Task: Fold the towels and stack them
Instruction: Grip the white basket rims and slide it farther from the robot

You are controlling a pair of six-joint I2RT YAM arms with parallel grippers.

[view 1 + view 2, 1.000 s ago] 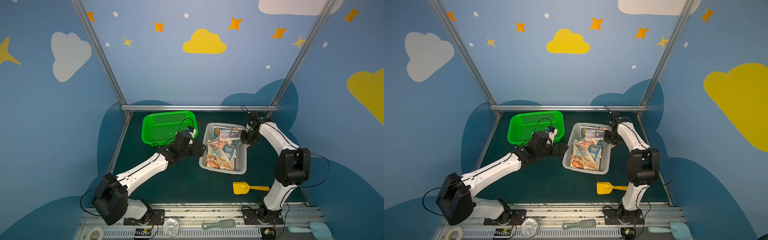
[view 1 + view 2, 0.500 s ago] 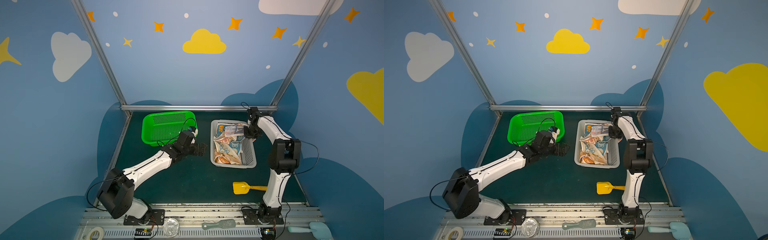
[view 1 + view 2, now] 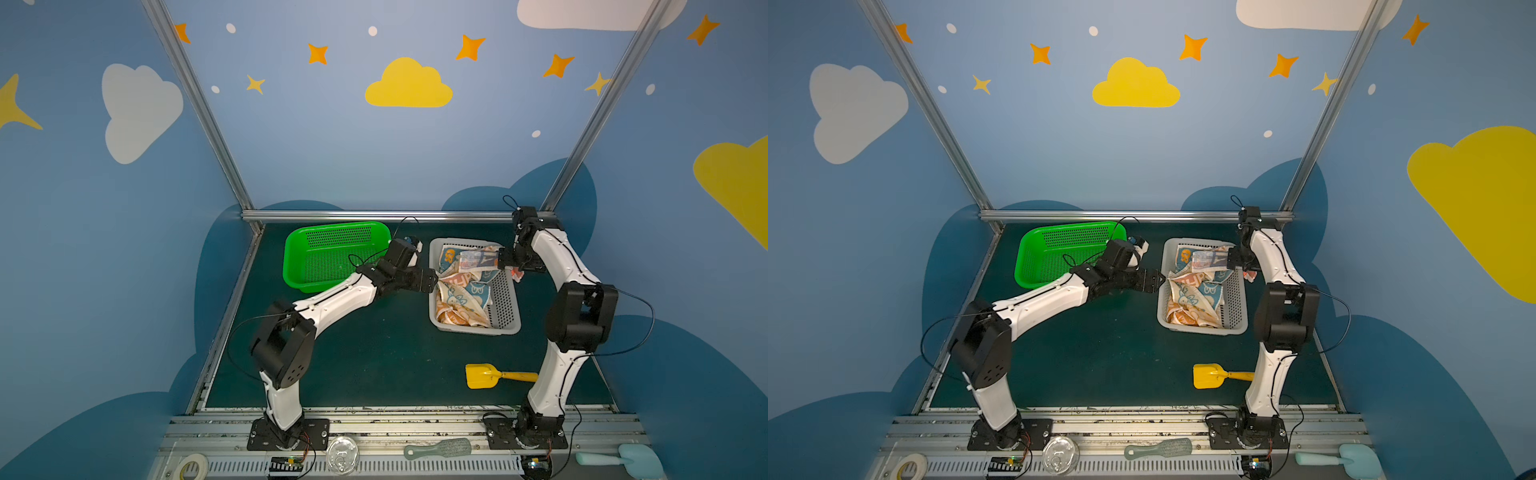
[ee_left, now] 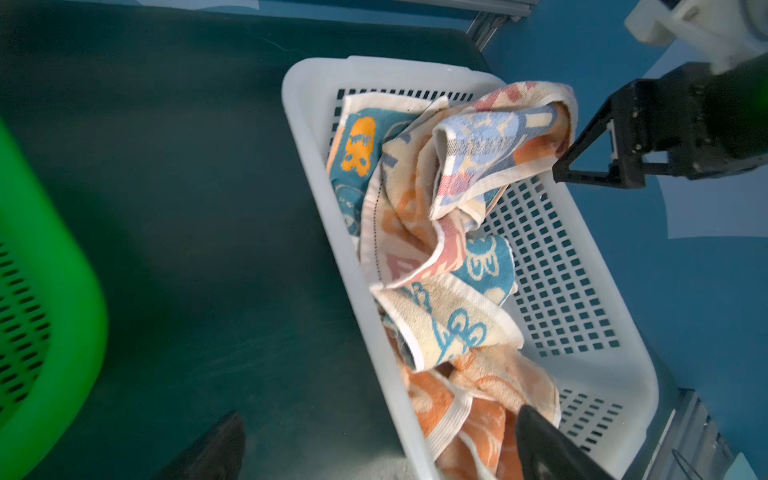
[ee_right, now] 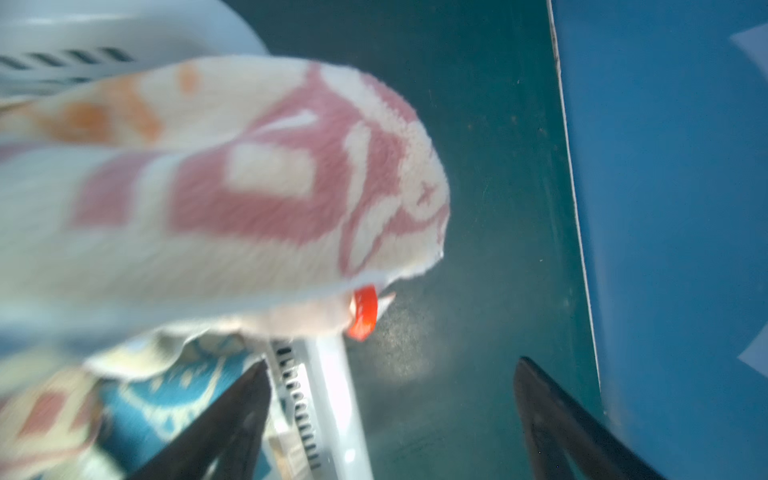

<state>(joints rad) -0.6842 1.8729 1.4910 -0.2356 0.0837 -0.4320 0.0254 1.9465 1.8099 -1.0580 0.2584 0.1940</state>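
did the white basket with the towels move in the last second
Yes. The white basket has slid right, away from the green basket, which has stayed put, and turned straighter.

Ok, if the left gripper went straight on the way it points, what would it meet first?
Probably the basket's near wall; the open left gripper sits right at it, with the orange towel just inside. Height unclear.

On the dark green worktop (image 3: 374,353) a green basket (image 3: 338,237) stands near a grey perforated basket (image 3: 503,299), a yellow shovel (image 3: 482,376) lies nearer the front, and along the front rail lie a tape roll (image 3: 192,465), a clear lid (image 3: 342,454), a green brush (image 3: 440,449) and a pale blue scoop (image 3: 636,457).
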